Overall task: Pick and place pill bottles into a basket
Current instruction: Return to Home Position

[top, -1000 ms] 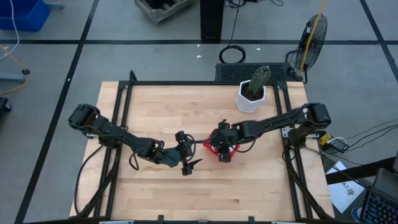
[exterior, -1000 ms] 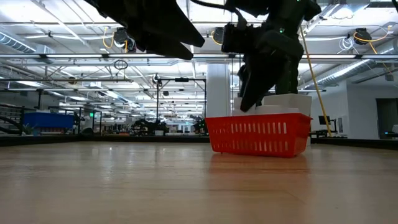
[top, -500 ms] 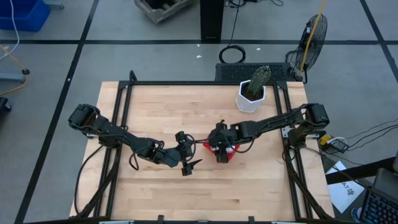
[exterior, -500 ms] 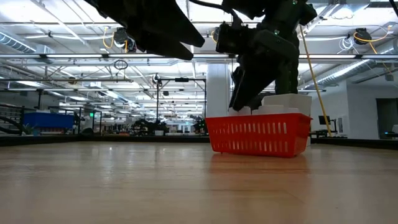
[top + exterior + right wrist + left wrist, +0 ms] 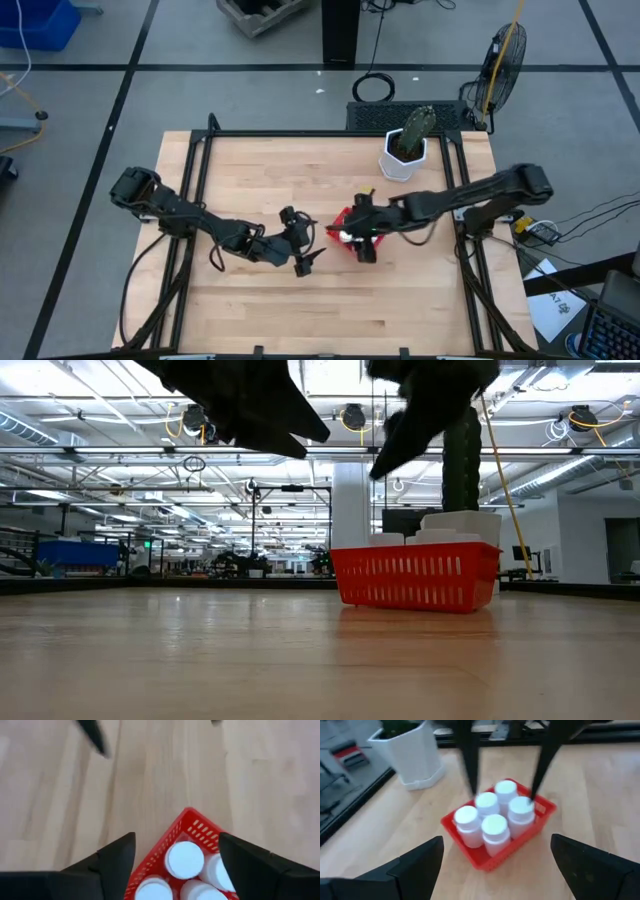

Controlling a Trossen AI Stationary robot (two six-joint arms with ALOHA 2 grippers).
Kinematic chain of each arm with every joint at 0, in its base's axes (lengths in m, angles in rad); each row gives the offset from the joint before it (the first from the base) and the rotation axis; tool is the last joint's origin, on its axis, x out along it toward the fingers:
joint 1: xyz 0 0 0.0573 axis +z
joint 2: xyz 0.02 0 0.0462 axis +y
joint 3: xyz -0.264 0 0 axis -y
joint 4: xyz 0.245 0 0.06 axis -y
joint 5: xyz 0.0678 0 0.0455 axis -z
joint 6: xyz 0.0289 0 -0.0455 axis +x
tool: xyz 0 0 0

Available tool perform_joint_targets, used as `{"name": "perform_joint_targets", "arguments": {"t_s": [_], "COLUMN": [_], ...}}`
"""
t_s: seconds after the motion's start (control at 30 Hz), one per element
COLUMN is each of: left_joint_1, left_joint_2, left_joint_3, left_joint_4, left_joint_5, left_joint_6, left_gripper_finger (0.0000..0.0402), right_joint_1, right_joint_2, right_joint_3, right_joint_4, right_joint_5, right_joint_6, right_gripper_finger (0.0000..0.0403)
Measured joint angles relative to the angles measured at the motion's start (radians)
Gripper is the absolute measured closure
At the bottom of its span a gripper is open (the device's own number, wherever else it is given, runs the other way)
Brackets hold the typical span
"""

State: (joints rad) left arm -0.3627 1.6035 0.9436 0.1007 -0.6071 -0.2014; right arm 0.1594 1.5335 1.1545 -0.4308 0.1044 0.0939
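1. table (image 5: 230, 170): pale wood, both arms over it.
2. left gripper (image 5: 306, 243) hovers near the middle, fingers spread wide, empty.
3. red basket (image 5: 415, 578) stands just beside it, five pill bottles (image 5: 494, 824) upright inside, packed close.
4. right gripper (image 5: 360, 238) hangs above the basket, fingers apart, holding nothing.
5. white plant pot (image 5: 402, 160) stands near the far edge.

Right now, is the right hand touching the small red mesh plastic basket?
Apart. The low view shows the right hand hanging above the red basket, with clear background between its fingertips and the rim.
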Motion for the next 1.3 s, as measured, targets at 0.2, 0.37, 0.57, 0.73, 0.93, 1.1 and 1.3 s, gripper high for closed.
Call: {"name": "perform_joint_targets", "arguments": {"t_s": [0.2,0.37,0.57,0.73,0.93,1.1,1.3], "left_joint_1": [-0.008,-0.015,-0.003,0.004,0.016,0.028,0.042], "left_joint_2": [0.0,0.0,0.001,0.001,0.001,0.0,0.024], "left_joint_3": [0.0,0.0,0.0,0.0,0.0,0.0,0.0], "left_joint_4": [0.019,0.091,0.184,0.291,0.351,0.421,0.298], "left_joint_5": [0.015,0.131,0.163,0.159,0.155,0.143,0.171], "left_joint_6": [-0.027,0.062,0.037,-0.112,-0.121,-0.116,-0.105], "left_gripper_finger": [0.0025,0.003,0.0027,0.0021,0.003,0.004,0.0125], "right_joint_1": [0.102,0.21,0.334,0.391,0.428,0.444,0.507], "right_joint_2": [-0.172,-0.306,-0.432,-0.508,-0.561,-0.578,-0.578], "right_joint_3": [-0.071,-0.205,-0.368,-0.47,-0.578,-0.618,-0.653], "right_joint_4": [-0.044,0.035,0.182,0.201,0.302,0.356,0.353], "right_joint_5": [0.097,0.132,0.275,0.346,0.347,0.362,0.481], "right_joint_6": [0.068,0.121,0.176,0.254,0.291,0.288,0.282], "right_gripper_finger": [0.0242,0.0386,0.0394,0.0398,0.0401,0.0402,0.0402]}}
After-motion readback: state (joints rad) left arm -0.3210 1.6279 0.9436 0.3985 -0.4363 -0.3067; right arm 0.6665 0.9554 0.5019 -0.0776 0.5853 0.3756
